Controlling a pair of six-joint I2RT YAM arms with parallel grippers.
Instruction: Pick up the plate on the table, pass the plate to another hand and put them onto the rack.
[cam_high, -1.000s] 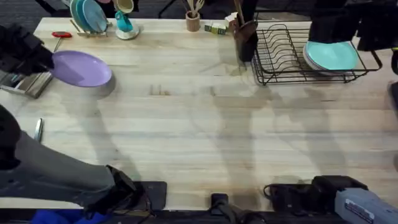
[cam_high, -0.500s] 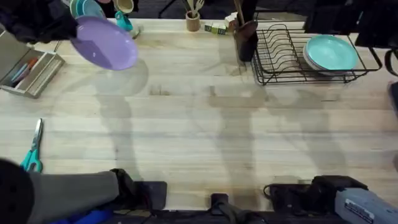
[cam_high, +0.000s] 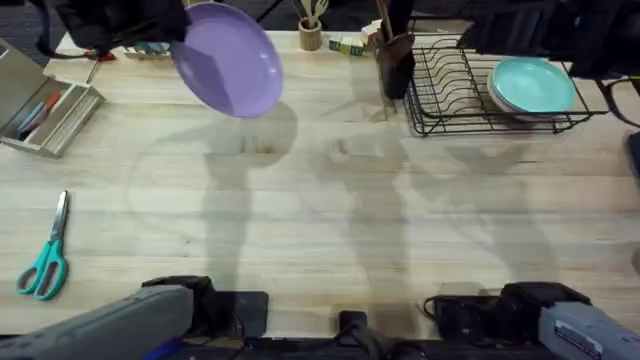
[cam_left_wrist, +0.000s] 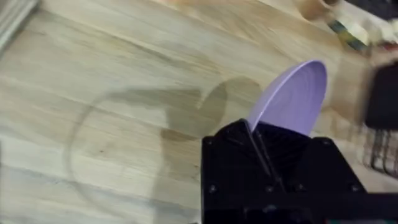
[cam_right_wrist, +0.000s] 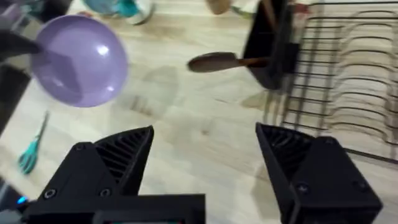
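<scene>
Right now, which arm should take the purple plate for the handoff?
The right. The left gripper is shut on the plate, held off the table. The right gripper is open, empty, facing the plate, with the rack on its side.

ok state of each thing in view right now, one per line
plate: off the table, tilted, held at its rim by the left tool
left tool: shut on the plate
right tool: open, holding nothing
rack: on the table, teal plates at its right end
scissors: lying flat on the table, closed
</scene>
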